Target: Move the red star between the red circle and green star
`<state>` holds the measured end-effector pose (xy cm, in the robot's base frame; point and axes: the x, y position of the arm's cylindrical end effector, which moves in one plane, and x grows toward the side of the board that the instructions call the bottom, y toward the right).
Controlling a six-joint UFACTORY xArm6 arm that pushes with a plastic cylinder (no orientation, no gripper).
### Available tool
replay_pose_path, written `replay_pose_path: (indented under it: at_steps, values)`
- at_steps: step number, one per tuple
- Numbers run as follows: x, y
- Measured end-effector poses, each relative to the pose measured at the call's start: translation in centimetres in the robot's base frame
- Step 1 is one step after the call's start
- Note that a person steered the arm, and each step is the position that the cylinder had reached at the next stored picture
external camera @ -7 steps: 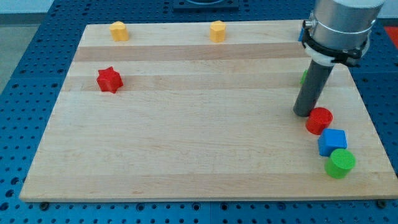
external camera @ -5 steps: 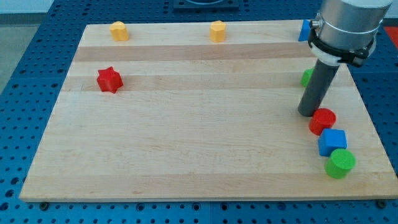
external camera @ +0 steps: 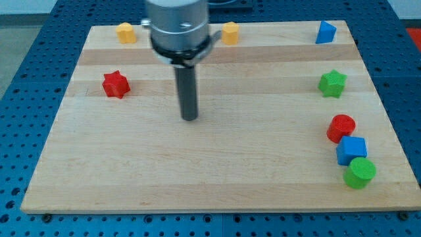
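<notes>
The red star (external camera: 115, 84) lies on the wooden board's left side. The red circle (external camera: 341, 128) sits near the right edge, with the green star (external camera: 332, 83) above it and a gap between them. My tip (external camera: 189, 118) rests on the board left of centre, to the right of and a little below the red star, well apart from it and far from the red circle and green star.
A blue cube (external camera: 351, 150) and a green circle (external camera: 360, 172) lie just below the red circle. A blue triangular block (external camera: 325, 32) sits at the top right. Two yellow blocks (external camera: 125, 32) (external camera: 229, 32) sit along the top edge. The board (external camera: 210, 184) ends at a blue pegboard.
My tip has swept from beside the red circle at the right to left of centre, near the red star. The red circle ended slightly right of where it was. The green star and blue triangle are now uncovered.
</notes>
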<state>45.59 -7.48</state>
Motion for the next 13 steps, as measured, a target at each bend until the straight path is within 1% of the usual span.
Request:
replay_pose_path:
  at_steps: [2, 4, 5, 6, 7, 10, 11, 13]
  values:
    - [0.0, -9.4]
    - [-0.4, -16.9]
    - [-3.7, -18.6]
    - [-7.1, -18.6]
    - [-8.1, -16.6]
    - [-8.0, -7.3]
    - [-6.1, -5.6]
    - [-1.1, -4.9]
